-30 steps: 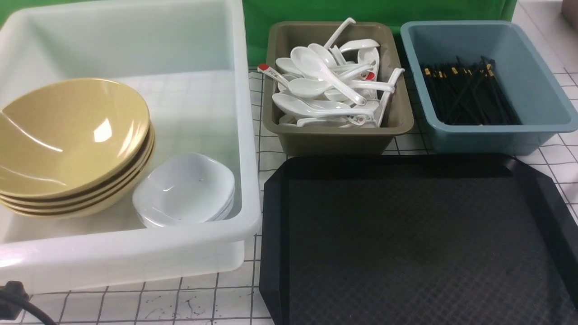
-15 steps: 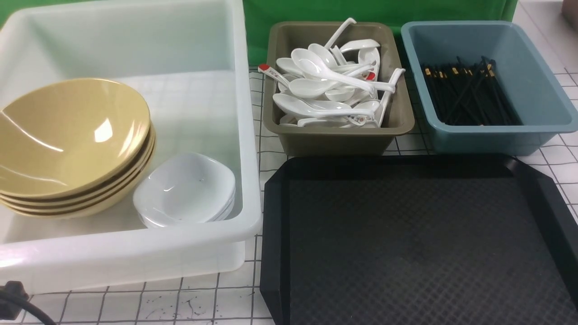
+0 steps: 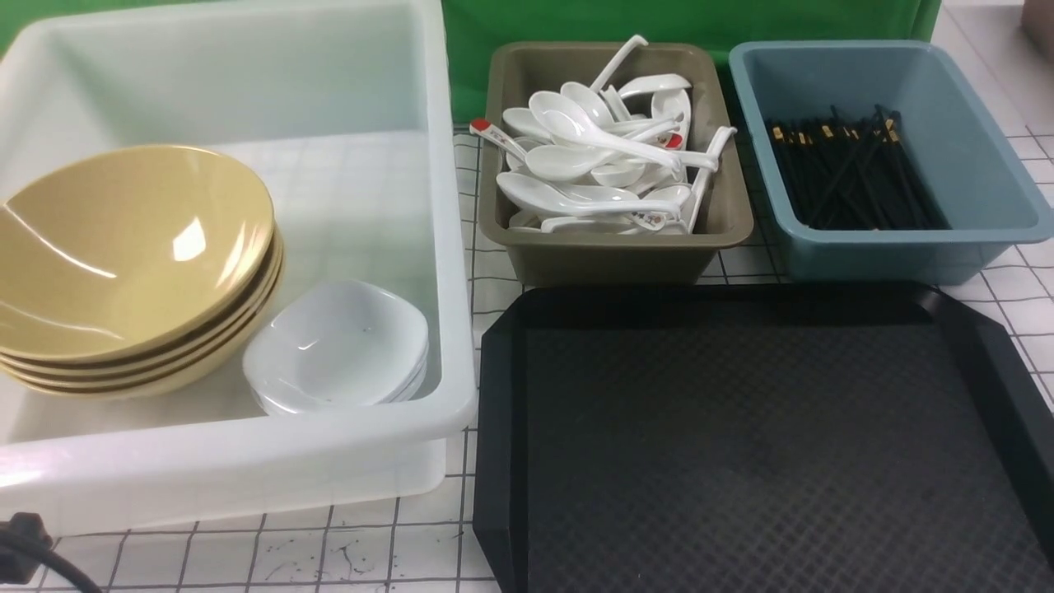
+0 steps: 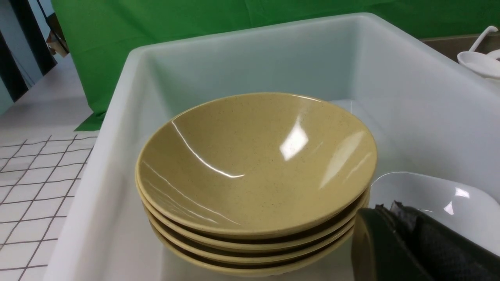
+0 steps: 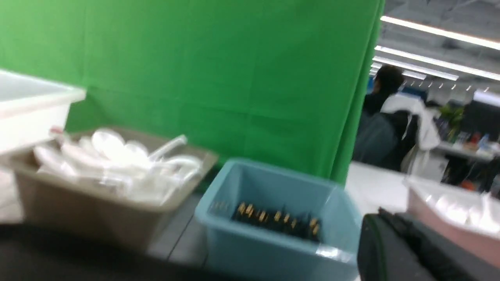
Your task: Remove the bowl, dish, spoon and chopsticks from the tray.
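The black tray (image 3: 741, 445) lies at the front right with nothing on it. Several yellow bowls (image 3: 123, 247) are stacked in the white tub, with a stack of white dishes (image 3: 333, 342) beside them. White spoons (image 3: 593, 156) fill the brown bin. Black chopsticks (image 3: 848, 169) lie in the blue bin. Neither gripper shows in the front view. In the left wrist view my left gripper (image 4: 390, 210) is shut and empty, close to the bowls (image 4: 254, 160) and over a dish (image 4: 437, 199). In the blurred right wrist view my right gripper (image 5: 384, 216) is nearly shut, beside the chopsticks (image 5: 273, 218).
The white tub (image 3: 247, 453) stands at the left, the brown bin (image 3: 609, 255) and blue bin (image 3: 889, 251) behind the tray. A pink bin (image 5: 449, 234) holding white things shows in the right wrist view. A black cable (image 3: 33, 552) lies at the front left corner.
The top spoon in the brown bin has shifted and settled across the pile. A faint blur at the right edge of the front view is gone.
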Robot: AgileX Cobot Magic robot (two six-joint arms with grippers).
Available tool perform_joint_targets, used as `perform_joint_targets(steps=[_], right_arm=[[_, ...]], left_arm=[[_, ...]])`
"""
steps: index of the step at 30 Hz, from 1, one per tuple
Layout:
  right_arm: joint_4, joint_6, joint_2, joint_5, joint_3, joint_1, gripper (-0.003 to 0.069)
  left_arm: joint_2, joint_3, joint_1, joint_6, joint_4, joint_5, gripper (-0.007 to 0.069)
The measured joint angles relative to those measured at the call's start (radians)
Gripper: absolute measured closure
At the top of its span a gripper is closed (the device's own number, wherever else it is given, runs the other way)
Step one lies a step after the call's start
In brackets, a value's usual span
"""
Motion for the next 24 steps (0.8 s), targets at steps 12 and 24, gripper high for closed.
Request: perform_joint_targets(steps=[12,24], right_arm=[[-0.131,0.255,-0.009,0.397,0.003,-0.132,0.0617],[-0.142,0.27,-0.009,0.402,0.003,-0.142,0.061]], left_arm=[[0.0,0.0,0.0,0.001,0.0,0.002,0.0638],[0.0,0.0,0.0,0.001,0.0,0.002,0.0638]])
